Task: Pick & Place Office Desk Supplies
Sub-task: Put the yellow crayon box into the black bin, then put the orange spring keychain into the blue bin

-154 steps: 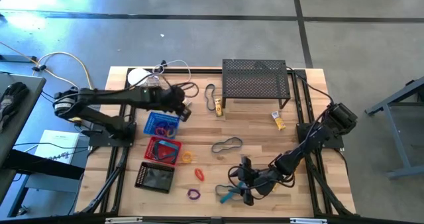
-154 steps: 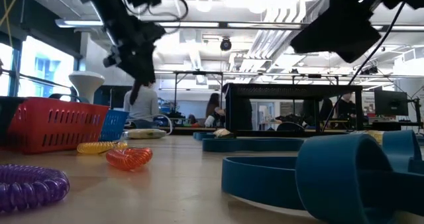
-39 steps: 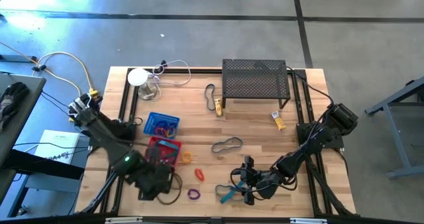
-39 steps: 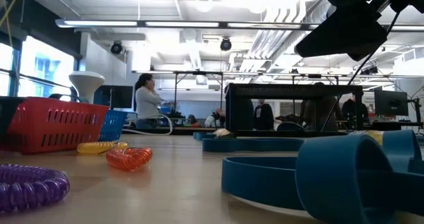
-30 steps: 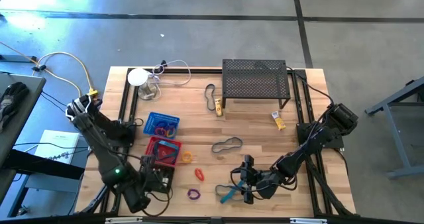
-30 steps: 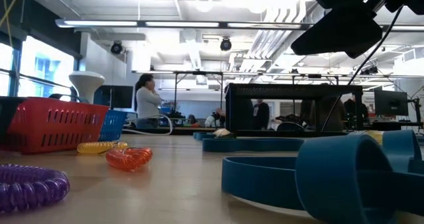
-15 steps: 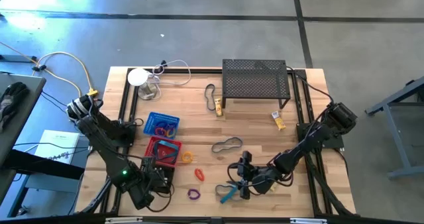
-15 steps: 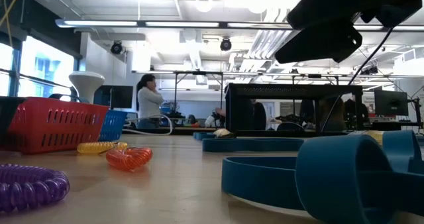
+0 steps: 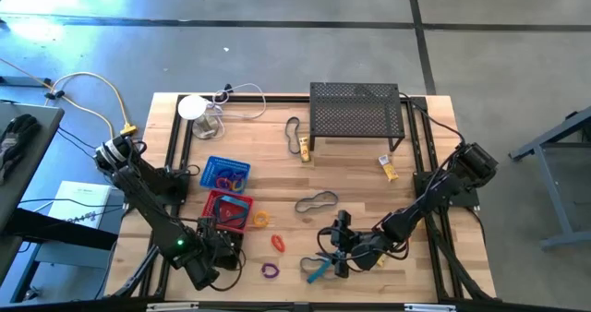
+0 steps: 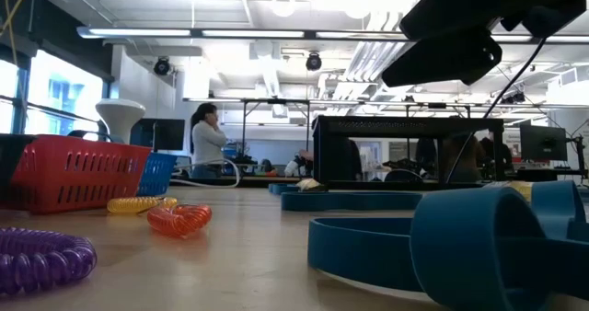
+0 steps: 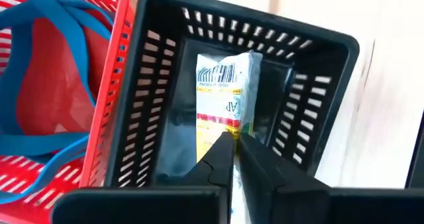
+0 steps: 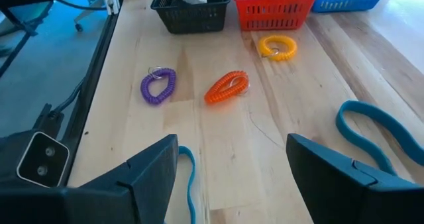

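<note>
Since a second ago the left gripper has edged slightly over the black slotted plastic basket at the table's near left; its fingers are pressed almost together on the yellow-and-white tube inside that basket, gripping it. Over at the near right, the right gripper has shifted slightly leftward and hangs spread wide above a blue elastic loop. Farther off lie the purple coiled ring, orange coiled ring and yellow coiled ring, before the red slotted basket.

Open-plan lab/workshop: exposed ceiling ducts, monitors, concrete floor.
</note>
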